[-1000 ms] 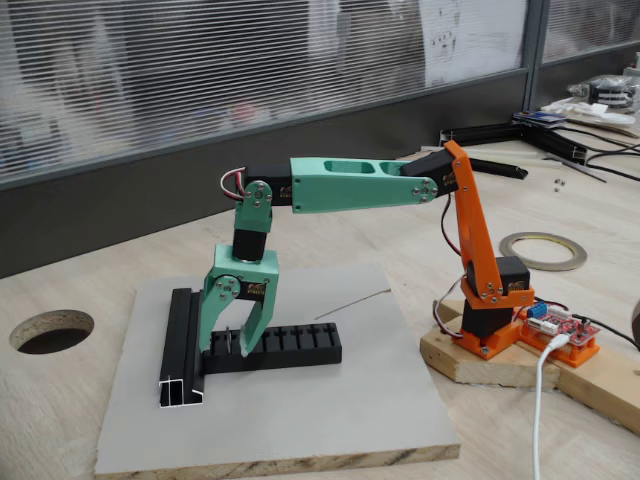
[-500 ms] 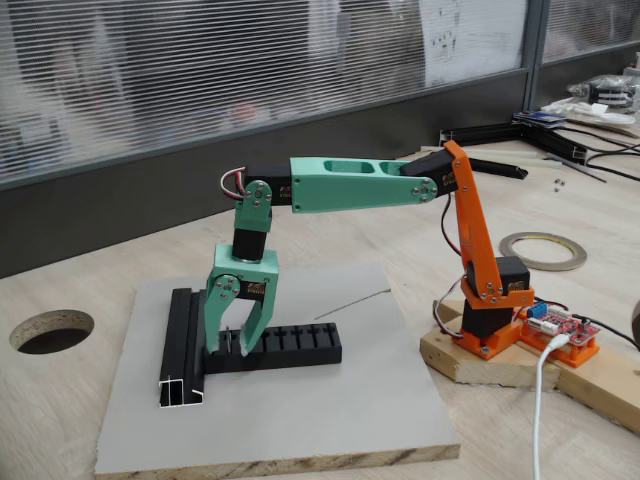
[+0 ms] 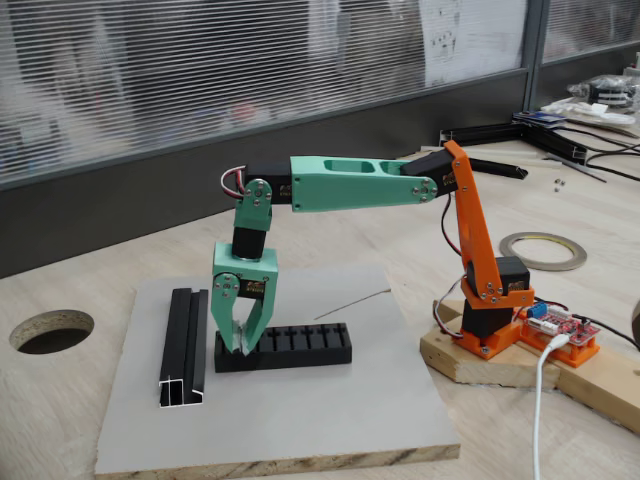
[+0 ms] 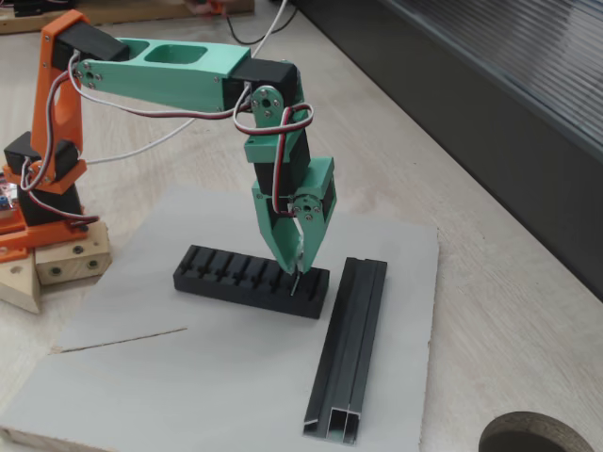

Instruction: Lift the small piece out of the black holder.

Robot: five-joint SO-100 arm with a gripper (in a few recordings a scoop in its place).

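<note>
The black U-channel rail (image 3: 185, 340) lies along the grey board's (image 3: 300, 420) left edge, silvery cut end forward. Just right of it the green gripper (image 3: 240, 348) points straight down, fingers pinched on the small piece (image 4: 295, 279), a thin upright sliver at the second slot from the rail. The black holder (image 3: 290, 346), matte and slotted, runs long-axis rightward.

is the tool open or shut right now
Shut: in both fixed views the tool's green fingers meet at the tips over the second slot from the rail-side end of the black holder. Whether they pinch anything: cannot tell.
</note>
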